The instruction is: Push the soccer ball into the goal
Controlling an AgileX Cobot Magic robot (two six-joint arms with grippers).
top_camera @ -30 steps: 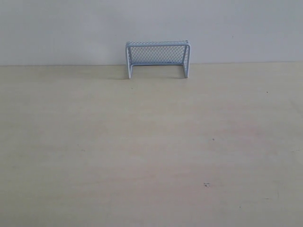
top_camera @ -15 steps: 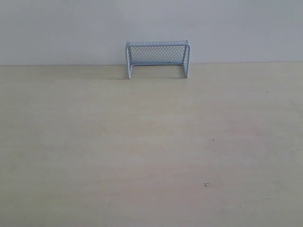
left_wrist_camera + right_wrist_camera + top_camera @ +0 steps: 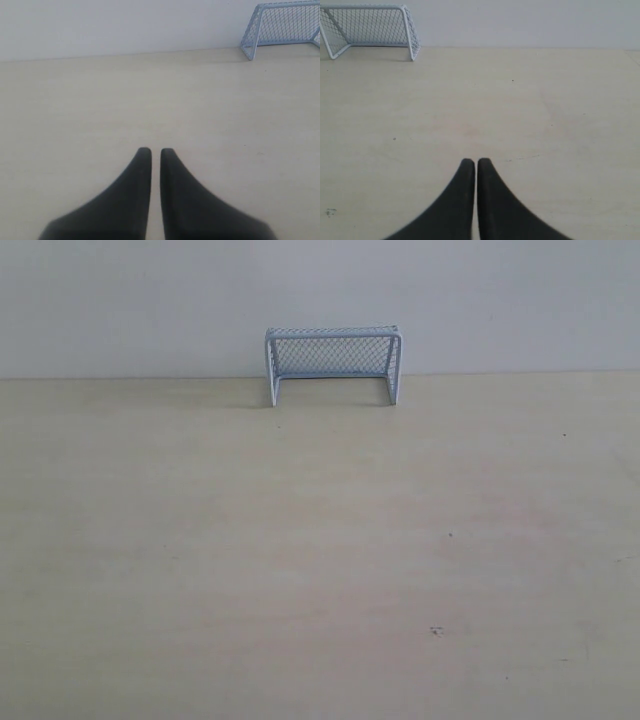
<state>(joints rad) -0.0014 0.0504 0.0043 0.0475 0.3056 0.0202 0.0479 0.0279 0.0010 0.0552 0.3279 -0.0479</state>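
Observation:
The goal (image 3: 333, 362), a small pale blue-white frame with mesh netting, stands at the far edge of the table against the wall. It also shows in the left wrist view (image 3: 282, 26) and in the right wrist view (image 3: 370, 29). The soccer ball is out of view in every frame. My left gripper (image 3: 155, 151) is shut with only a thin slit between its black fingers and nothing held. My right gripper (image 3: 472, 161) is shut too, holding nothing. Both hang over bare table well short of the goal. Neither gripper shows in the exterior view.
The pale wooden table (image 3: 320, 560) stretches from the front to a grey wall (image 3: 130, 300) behind the goal. A few small dark specks (image 3: 436, 630) mark the tabletop.

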